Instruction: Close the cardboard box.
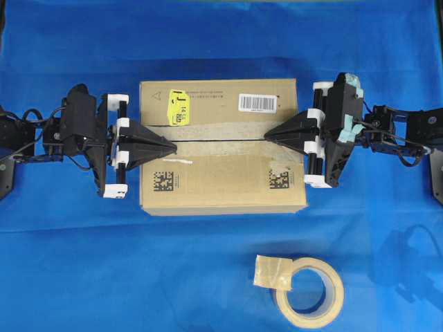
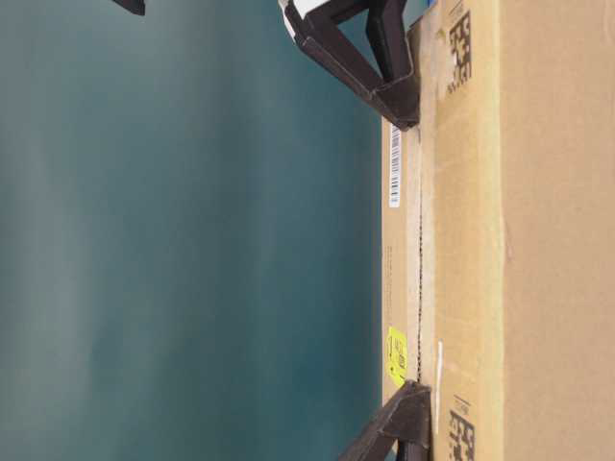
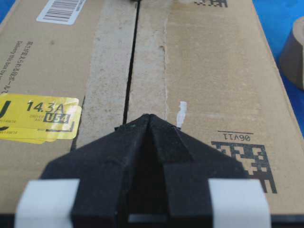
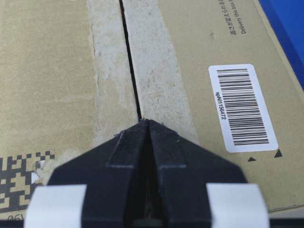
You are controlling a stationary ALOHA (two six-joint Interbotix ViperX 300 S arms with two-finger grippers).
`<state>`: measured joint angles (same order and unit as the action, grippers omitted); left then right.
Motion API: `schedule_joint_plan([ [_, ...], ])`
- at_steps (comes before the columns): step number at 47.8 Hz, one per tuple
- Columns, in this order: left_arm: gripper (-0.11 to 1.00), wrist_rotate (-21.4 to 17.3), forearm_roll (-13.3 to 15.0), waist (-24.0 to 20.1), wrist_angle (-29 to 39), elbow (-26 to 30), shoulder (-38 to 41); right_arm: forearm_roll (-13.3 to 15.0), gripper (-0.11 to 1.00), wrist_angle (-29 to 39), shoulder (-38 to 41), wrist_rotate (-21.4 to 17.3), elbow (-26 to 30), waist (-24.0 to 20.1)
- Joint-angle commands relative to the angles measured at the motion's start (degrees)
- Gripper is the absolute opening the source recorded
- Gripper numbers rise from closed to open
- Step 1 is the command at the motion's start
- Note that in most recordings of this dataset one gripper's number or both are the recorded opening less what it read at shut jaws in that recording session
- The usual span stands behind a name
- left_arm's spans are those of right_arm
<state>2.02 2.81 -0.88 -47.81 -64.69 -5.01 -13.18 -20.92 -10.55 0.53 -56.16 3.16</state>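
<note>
Cardboard box [image 1: 223, 146], long axis left-right

Blue cloth [image 1: 83, 263] covers table; plain teal backdrop [image 2: 192, 240] behind

Layout as I see it from overhead: the cardboard box [image 1: 223, 145] sits mid-counter [image 1: 83, 263], flaps down and meeting along a seam [image 1: 221, 140] that runs left to right. My left pincer [image 1: 173, 147] rests on the seam at the box's left end, its tips together; my right pincer [image 1: 268, 135] rests on the seam at the right end, tips likewise together. The tape roll [image 1: 309, 291] lies on the counter in front of the box, toward the right, well apart from it.
</note>
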Motion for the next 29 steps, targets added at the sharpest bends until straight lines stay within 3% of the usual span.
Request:
schedule_joint_plan([
  [1,0.0,0.0,0.18,-0.18,-0.18,0.26,-0.26,0.0,0.0,-0.18,-0.35,-0.09,1.14,0.18],
  [29,0.0,-0.09,0.18,-1.49,0.26,0.09,-0.35,0.0,0.0,-0.18,-0.35,-0.09,0.97,-0.09],
])
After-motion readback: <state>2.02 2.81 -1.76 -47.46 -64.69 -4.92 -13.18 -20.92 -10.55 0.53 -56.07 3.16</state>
